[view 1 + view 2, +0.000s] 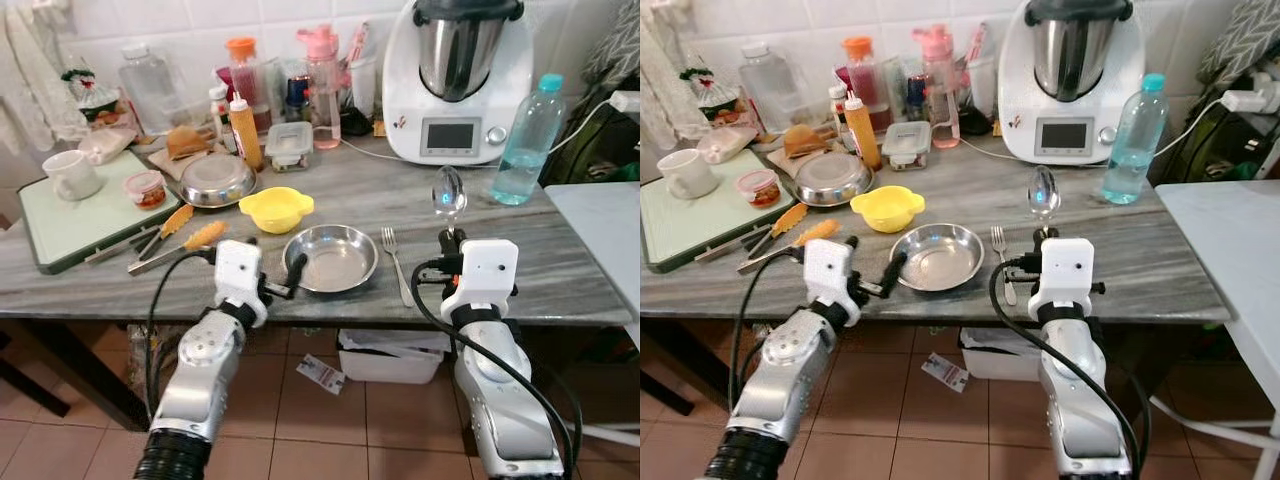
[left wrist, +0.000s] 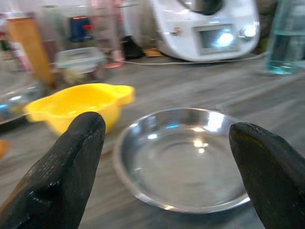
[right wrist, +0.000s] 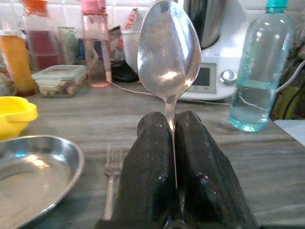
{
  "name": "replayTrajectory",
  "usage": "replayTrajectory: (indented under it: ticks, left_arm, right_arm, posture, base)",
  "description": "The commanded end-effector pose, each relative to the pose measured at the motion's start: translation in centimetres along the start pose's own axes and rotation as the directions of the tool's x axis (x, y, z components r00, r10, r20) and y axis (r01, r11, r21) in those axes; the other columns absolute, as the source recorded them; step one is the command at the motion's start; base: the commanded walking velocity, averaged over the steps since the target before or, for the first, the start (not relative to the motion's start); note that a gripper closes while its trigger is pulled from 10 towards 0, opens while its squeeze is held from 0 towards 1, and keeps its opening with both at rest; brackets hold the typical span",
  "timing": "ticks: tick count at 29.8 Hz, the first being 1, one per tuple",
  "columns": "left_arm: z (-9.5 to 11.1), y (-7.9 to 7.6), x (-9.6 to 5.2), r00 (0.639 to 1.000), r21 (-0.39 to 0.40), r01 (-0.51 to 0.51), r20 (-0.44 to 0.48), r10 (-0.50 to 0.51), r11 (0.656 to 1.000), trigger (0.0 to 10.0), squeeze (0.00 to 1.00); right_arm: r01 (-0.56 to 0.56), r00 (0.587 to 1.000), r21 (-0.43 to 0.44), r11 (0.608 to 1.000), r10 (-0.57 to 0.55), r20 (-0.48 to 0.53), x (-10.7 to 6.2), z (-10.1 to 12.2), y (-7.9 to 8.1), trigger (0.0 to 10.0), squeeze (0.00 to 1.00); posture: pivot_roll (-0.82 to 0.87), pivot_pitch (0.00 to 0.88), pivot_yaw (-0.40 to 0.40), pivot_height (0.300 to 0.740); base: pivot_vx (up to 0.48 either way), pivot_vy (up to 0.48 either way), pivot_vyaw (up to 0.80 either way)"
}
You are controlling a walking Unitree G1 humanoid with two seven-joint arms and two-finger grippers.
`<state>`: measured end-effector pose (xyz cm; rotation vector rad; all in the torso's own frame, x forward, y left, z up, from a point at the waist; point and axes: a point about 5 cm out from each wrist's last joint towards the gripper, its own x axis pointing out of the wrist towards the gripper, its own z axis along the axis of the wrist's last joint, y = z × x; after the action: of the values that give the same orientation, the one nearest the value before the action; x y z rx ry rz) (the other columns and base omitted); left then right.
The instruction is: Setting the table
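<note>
Head pair looking forward and down over the table [image 1: 560,270]; wrist views low and close along each arm's black fingers [image 2: 71,171], sharing the steel dish [image 2: 183,160]

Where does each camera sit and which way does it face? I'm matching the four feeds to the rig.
Left eye view: head, looking down at the table; both arms show.
Right eye view: the same scene.
Left wrist view: along the open left gripper at the steel plate.
Right wrist view: along the right gripper pinching the spoon.
Shared: plate, yellow bowl.
</note>
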<state>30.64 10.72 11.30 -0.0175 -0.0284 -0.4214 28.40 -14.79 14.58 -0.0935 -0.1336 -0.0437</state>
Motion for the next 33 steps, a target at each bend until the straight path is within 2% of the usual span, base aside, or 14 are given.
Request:
replayTrajectory:
  ticks: [1, 4, 5, 7, 12, 13, 15, 18, 23, 28, 33]
  left_arm:
    - [0.3, 0.2, -0.1, 1.000, 0.016, 0.008, 0.002, -0.008, 1.000, 10.0, 0.00]
    - [0.1, 0.2, -0.2, 1.000, 0.039, 0.018, -0.017, -0.018, 0.999, 10.0, 0.00]
    - [-0.3, -0.1, -0.4, 0.998, 0.077, 0.055, -0.044, -0.052, 0.996, 10.0, 0.00]
    - [-0.5, -0.5, -0.5, 0.993, 0.101, 0.103, -0.060, -0.097, 0.990, 10.0, 0.00]
    - [-0.7, -0.8, -0.7, 0.985, 0.078, 0.156, -0.091, -0.149, 0.985, 10.0, 0.00]
    - [-0.7, -1.0, -1.2, 0.972, 0.066, 0.217, -0.103, -0.210, 0.974, 10.0, 0.00]
    - [-0.7, -1.2, -1.4, 0.964, 0.061, 0.251, -0.108, -0.244, 0.966, 10.0, 0.00]
    - [-0.2, -1.2, -2.4, 0.933, 0.086, 0.351, -0.110, -0.342, 0.932, 10.0, 0.00]
    - [0.9, -0.6, -2.7, 0.924, 0.079, 0.378, -0.092, -0.371, 0.922, 10.0, 0.00]
    - [1.4, -0.5, -2.8, 0.908, 0.073, 0.415, -0.095, -0.408, 0.907, 10.0, 0.00]
    - [1.6, -0.3, -3.0, 0.893, 0.086, 0.445, -0.115, -0.435, 0.891, 10.0, 0.00]
  right_arm:
    - [0.000, 1.000, 0.007, 1.000, 0.000, 0.009, 0.3, 0.4, -0.1, 10.0, 0.00]
    - [0.008, 1.000, 0.018, 1.000, -0.008, 0.004, 0.4, 0.5, -0.3, 10.0, 0.00]
    - [0.017, 1.000, 0.029, 0.999, -0.017, -0.016, 0.5, 0.3, -0.7, 10.0, 0.00]
    - [0.022, 0.999, 0.027, 0.999, -0.021, -0.030, 0.7, 0.1, -1.1, 10.0, 0.00]
    - [0.049, 0.996, 0.073, 0.996, -0.043, -0.080, 1.1, -0.4, -2.0, 10.0, 0.00]
    - [0.055, 0.992, 0.093, 0.994, -0.044, -0.119, 1.4, -0.8, -2.3, 10.0, 0.00]
    - [0.062, 0.990, 0.103, 0.993, -0.049, -0.129, 1.4, -0.9, -2.4, 10.0, 0.00]
    - [0.039, 0.985, 0.119, 0.992, -0.018, -0.174, 1.6, -1.5, -2.1, 10.0, 0.00]
    - [0.022, 0.981, 0.134, 0.991, 0.005, -0.193, 1.8, -1.8, -1.7, 10.0, 0.00]
    - [0.014, 0.975, 0.191, 0.982, 0.028, -0.218, 2.0, -2.2, -1.2, 10.0, 0.00]
    - [0.028, 0.964, 0.299, 0.954, 0.054, -0.262, 2.4, -2.8, -0.7, 10.0, 0.00]
  posture:
    - [-0.12, 0.000, 0.100, 0.740]
    - [-0.12, 0.008, 0.096, 0.740]
    - [-0.11, 0.012, 0.094, 0.740]
    - [-0.11, 0.018, 0.092, 0.740]
    - [-0.11, 0.028, 0.088, 0.740]
    - [-0.11, 0.034, 0.086, 0.740]
    - [-0.11, 0.034, 0.085, 0.740]
    - [-0.10, 0.038, 0.081, 0.740]
    - [-0.09, 0.036, 0.080, 0.740]
    - [-0.09, 0.031, 0.077, 0.740]
    - [-0.09, 0.029, 0.080, 0.740]
  base:
    - [0.000, 0.000, 0.00]
    - [0.000, 0.000, 0.00]
    - [0.000, 0.000, 0.00]
    - [0.000, 0.000, 0.00]
    - [0.000, 0.000, 0.00]
    - [0.000, 0.000, 0.00]
    - [0.000, 0.000, 0.00]
    - [0.000, 0.000, 0.00]
    - [0.000, 0.000, 0.00]
    - [0.000, 0.000, 0.00]
    - [0.000, 0.000, 0.00]
